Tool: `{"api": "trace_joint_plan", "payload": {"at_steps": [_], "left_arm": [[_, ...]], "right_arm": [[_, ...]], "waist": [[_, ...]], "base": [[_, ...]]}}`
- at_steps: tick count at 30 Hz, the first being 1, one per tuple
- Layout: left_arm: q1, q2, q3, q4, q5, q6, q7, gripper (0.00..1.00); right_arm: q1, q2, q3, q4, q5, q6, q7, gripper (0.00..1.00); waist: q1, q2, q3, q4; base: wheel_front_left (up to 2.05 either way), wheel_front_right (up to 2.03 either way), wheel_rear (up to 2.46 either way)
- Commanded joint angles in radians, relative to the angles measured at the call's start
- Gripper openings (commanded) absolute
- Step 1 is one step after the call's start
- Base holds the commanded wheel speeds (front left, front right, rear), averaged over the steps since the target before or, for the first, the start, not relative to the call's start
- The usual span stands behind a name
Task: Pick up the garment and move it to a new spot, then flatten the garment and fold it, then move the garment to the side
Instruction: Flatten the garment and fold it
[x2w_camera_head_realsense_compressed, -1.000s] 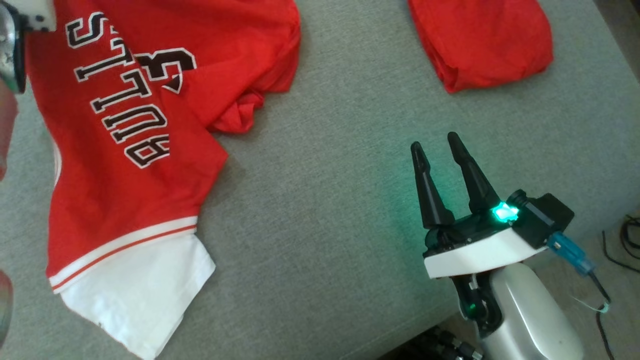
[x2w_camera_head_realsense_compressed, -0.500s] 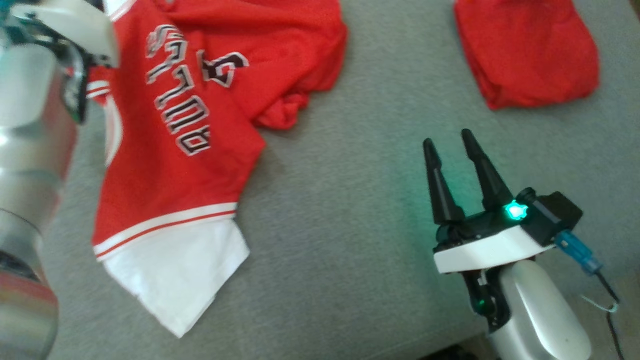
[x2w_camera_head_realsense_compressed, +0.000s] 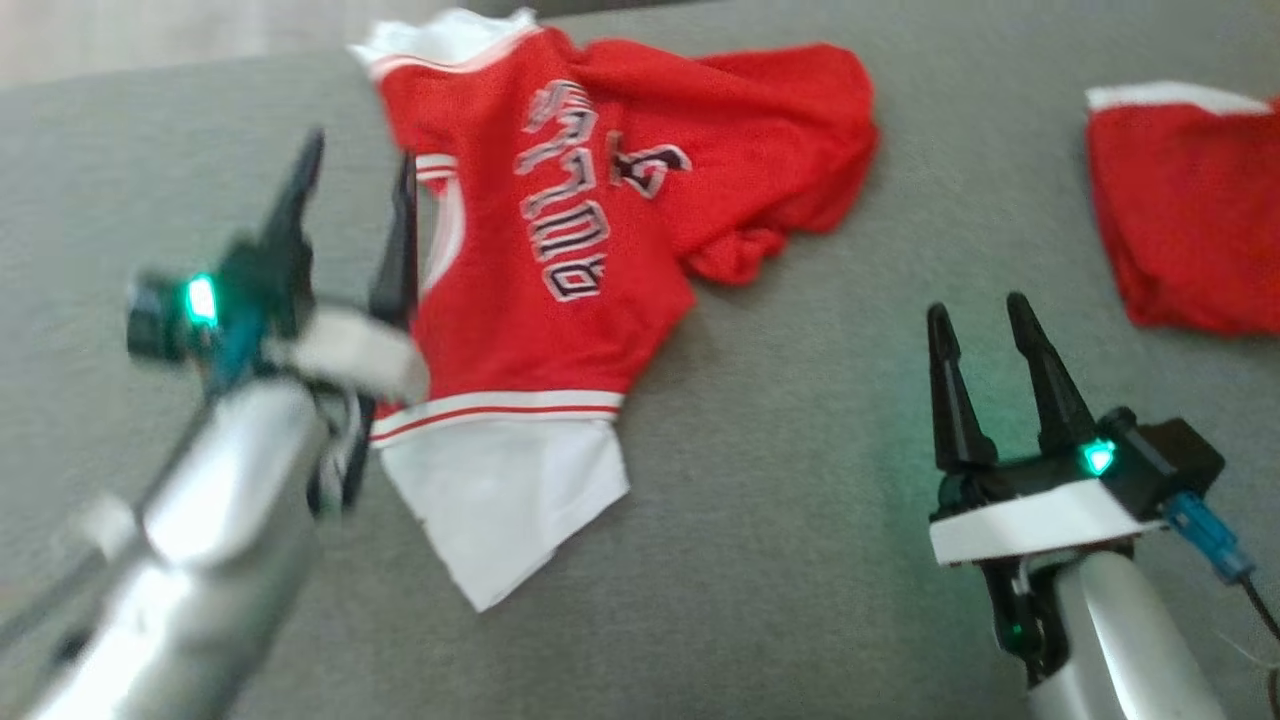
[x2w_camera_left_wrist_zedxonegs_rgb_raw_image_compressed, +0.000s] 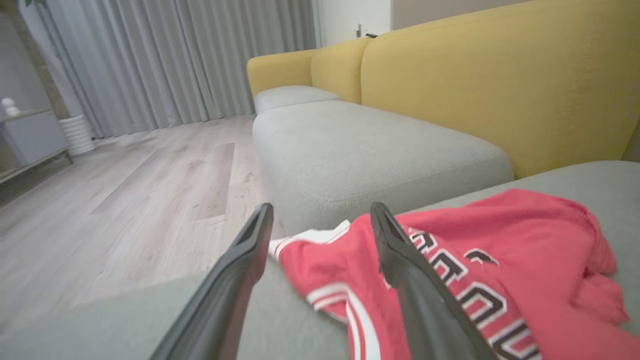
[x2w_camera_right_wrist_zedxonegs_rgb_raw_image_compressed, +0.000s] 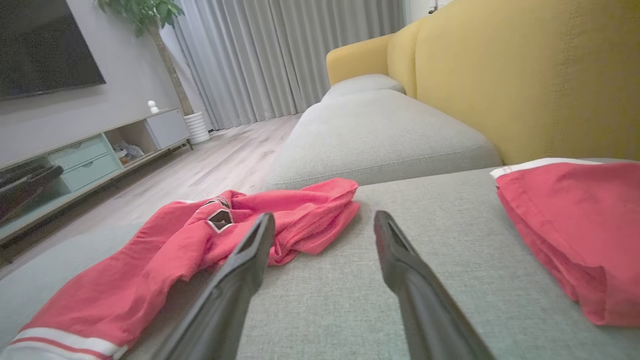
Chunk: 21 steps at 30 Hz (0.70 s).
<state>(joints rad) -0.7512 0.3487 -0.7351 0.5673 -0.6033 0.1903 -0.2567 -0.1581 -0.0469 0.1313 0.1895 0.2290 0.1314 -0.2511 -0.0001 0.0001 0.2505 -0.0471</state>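
So the crumpled red jersey with white trim lies on the grey fabric sofa seat, and its black lettering reads BULLS, sideways from the head view. At its armhole edge the left claw is spread wide and empty, while the right claw gapes empty over bare cushion, with a folded red cloth further right

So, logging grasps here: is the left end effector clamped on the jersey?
No, the left end effector is open, its fingers spread wide, and the jersey lies slack on the grey cushion.
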Motion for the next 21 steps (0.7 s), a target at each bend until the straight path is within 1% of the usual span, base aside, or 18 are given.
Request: {"api": "trace_joint_plan", "payload": {"at_steps": [1,5,10,13,17,21], "left_arm": [[0.004,0.038,0.059,-0.055,0.01,0.017,-0.005,1.0],[0.174,0.022,0.11,-0.169,0.049,0.058,-0.005,1.0],[0.33,-0.015,0.184,-0.263,0.088,0.091,-0.005,1.0],[0.376,-0.037,0.225,-0.288,0.107,0.087,-0.005,1.0],[0.387,-0.059,0.249,-0.295,0.147,0.064,-0.005,1.0],[0.385,-0.084,0.276,-0.287,0.17,0.042,-0.005,1.0]], "right_arm": [[0.002,-0.003,0.013,-0.028,-0.009,-0.001,-0.011,1.0],[0.026,-0.003,-0.011,-0.026,-0.02,-0.001,-0.011,1.0],[0.04,-0.003,-0.023,-0.024,-0.027,-0.001,-0.011,1.0],[0.041,-0.003,-0.028,-0.025,-0.031,-0.001,-0.011,1.0],[0.033,-0.003,-0.033,-0.024,-0.051,-0.001,-0.011,1.0],[-0.007,-0.003,-0.011,0.027,-0.087,-0.001,-0.011,1.0]], "waist": [[0.0001,-0.0001,-0.05,0.059],[0.0001,-0.0001,-0.07,0.095],[0.0001,-0.0001,-0.08,0.11],[0.0001,-0.0001,-0.077,0.115],[0.0001,-0.0001,-0.063,0.128],[0.0001,-0.0001,-0.041,0.144]], "base": [[0.0,0.0,0.0],[0.0,0.0,0.0],[0.0,0.0,0.0],[0.0,0.0,0.0],[0.0,0.0,0.0],[0.0,0.0,0.0]]}}
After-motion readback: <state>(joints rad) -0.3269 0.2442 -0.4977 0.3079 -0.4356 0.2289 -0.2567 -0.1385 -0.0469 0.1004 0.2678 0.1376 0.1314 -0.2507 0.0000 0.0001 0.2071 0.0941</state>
